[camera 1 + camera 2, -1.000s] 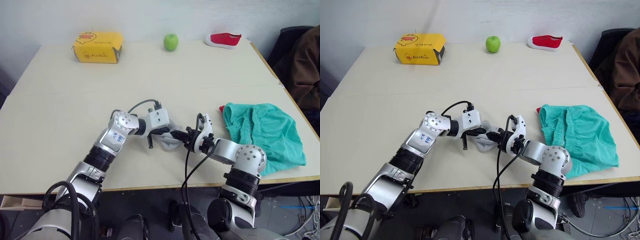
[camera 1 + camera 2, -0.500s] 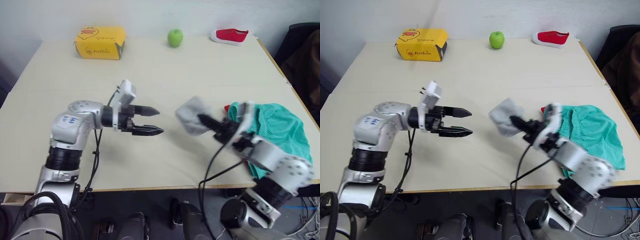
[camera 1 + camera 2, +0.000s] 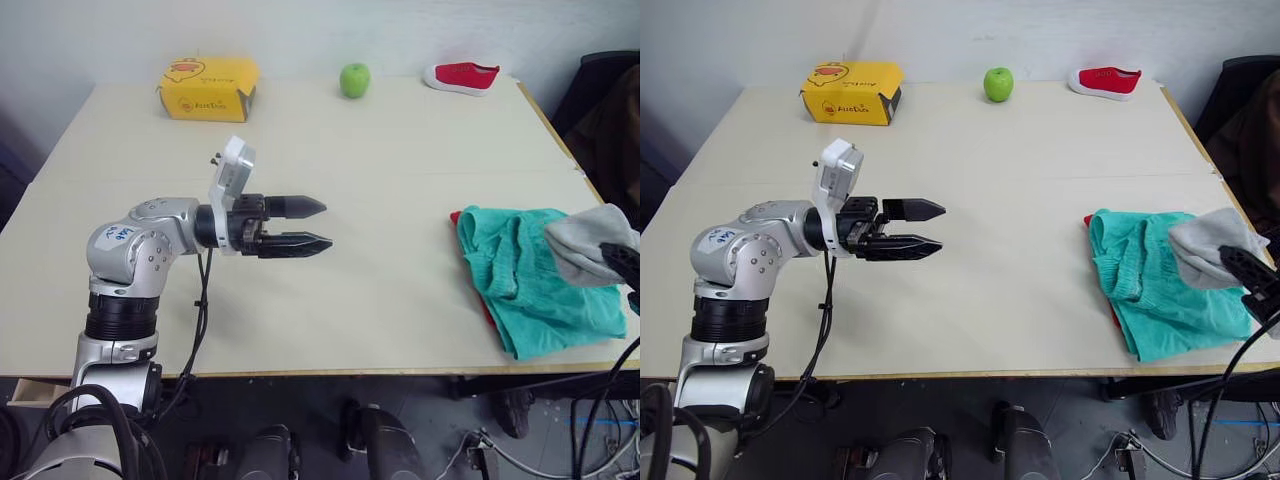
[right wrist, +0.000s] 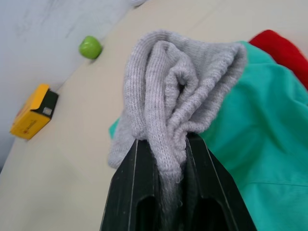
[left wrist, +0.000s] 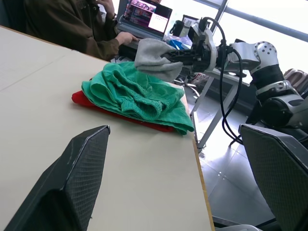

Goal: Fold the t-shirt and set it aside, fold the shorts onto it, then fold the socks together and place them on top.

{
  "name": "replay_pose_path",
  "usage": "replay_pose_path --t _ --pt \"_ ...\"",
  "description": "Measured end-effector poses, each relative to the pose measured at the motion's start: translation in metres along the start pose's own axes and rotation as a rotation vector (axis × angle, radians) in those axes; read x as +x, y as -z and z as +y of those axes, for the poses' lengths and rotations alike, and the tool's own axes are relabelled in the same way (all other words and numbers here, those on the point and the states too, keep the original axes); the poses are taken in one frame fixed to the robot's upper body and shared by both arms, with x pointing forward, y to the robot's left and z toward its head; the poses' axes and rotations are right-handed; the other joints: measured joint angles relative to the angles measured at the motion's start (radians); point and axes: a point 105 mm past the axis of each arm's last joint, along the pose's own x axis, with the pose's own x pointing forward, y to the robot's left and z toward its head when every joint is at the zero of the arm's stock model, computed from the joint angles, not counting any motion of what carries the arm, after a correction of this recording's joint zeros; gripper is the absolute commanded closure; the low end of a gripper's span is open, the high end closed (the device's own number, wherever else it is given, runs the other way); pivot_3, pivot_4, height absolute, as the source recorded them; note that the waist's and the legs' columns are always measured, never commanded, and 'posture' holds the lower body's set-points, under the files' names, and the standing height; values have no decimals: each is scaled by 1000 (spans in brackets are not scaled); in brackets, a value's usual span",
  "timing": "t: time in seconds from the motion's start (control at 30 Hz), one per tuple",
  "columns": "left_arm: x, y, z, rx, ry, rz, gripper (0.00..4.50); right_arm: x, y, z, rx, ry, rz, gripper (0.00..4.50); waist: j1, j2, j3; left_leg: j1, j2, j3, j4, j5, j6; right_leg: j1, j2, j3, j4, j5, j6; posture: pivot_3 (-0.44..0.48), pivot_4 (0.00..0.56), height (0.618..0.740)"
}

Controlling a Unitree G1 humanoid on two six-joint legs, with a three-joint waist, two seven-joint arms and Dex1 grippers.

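1. Right end effector has its two black fingers pinched tight on the socks, the grey bundle bunched up between them and spilling out past the tips
2. That bundle hangs at the right edge of the desk, right over the shorts; the stack lies directly underneath and a touch to the left of the fingers, so by my read the coming move is a short drop, not a reach
3. Left end effector sits well apart on the left half of the desk, fingers spread and holding nothing, pointing right towards the pile; the right arm is plainly the nearer one
4. The socks look like soft ribbed knit, light grey, folded over on themselves into one thick wad, with loose ends trailing down around the fingers
5. The shorts are teal, rumpled with a gathered waistband, long axis running near to far along the desk's right edge
6. The t-shirt peeks out red from beneath them at the far-left corner and along the left side
7. Far edge: a yellow box, a green apple, a red shoe, all well apart from the pile
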Motion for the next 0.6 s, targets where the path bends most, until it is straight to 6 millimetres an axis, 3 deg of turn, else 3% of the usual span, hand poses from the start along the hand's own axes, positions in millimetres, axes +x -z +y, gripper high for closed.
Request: replay_pose_path --t 0.03,0.2,0.33,0.4,0.47,0.6 --pt "0 0 0 5 -4 -1 0 5 4 -10 15 37 8 4303 0 0 0 0 0 0 0 0 0 0 0 0 0 0 0 0 150 740" --pt "-1 -1 0 -16 -7 -9 0 25 24 -49 18 191 49 2634 4 0 0 0 0 0 0 0 -1 -2 0 0 2 2 -4 0 150 740" --pt "-11 -4 -4 -61 -4 -17 0 25 32 -58 -16 201 43 1188 5 0 0 0 0 0 0 0 -1 -1 0 0 1 2 -4 0 150 740" --pt "-16 -5 -4 -74 -19 -30 0 17 33 -60 -41 198 44 573 9 0 0 0 0 -1 0 0 -1 0 0 0 1 2 -4 0 150 740" --pt "-21 -3 -3 -90 -45 -25 0 -3 32 -60 -150 198 87 25 24 3 1 0 -1 -2 0 0 -1 -1 0 0 1 2 -3 0 150 740" --pt "-43 -4 -3 -106 -113 -24 0 -42 9 -49 -447 181 208 25 29 4 1 -1 -1 -1 1 -1 0 0 0 0 -1 0 1 0 150 740"
